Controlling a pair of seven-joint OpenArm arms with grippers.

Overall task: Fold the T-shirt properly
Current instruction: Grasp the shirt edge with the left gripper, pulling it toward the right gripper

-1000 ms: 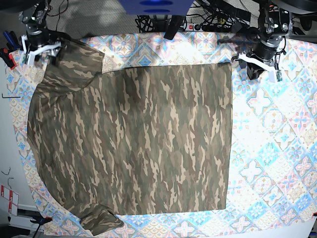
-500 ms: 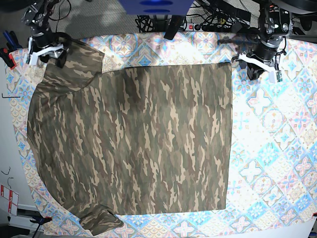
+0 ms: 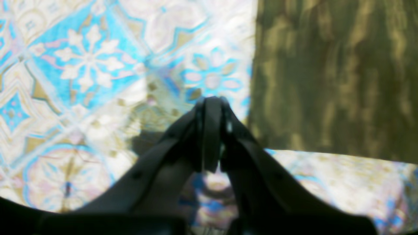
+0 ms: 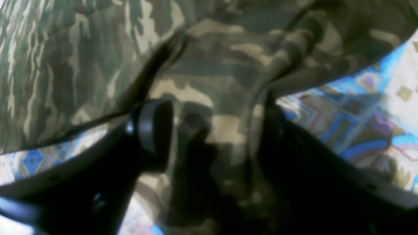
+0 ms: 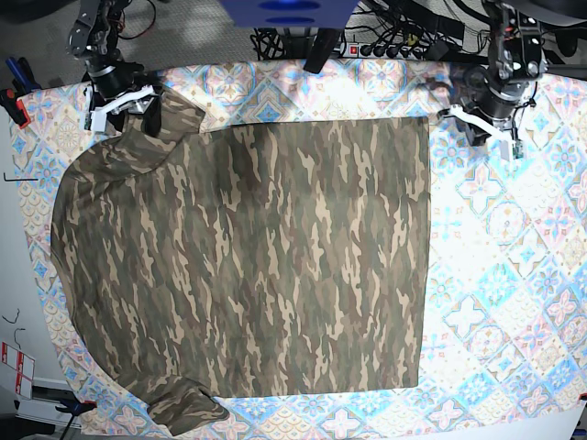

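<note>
One shirt (image 5: 248, 266), two grippers, one patterned tablecloth (image 5: 514, 302). That's the full count.

Near edge: the lower sleeve (image 5: 183, 411) lies bunched at the near left, untouched. Shirt body is spread flat across the middle and left of the cloth, hem along the right, straight and unwrinkled.

Far left: right gripper (image 5: 124, 99) sits at the far sleeve (image 5: 170, 115). In the wrist view its fingers (image 4: 152, 125) are apart with a wad of camo fabric between them; they haven't closed on it yet. The sleeve is humped up there, off the cloth.

Far right: left gripper (image 5: 481, 124) is just beside the far hem corner (image 5: 424, 124), not touching the shirt. Its fingers (image 3: 210, 130) are pressed together, nothing between them.

Step in hand, as I read it: reaching to grip the shirt's far edge with both grippers, at the sleeve and the hem corner.
- left gripper has to open to take the hem corner
</note>
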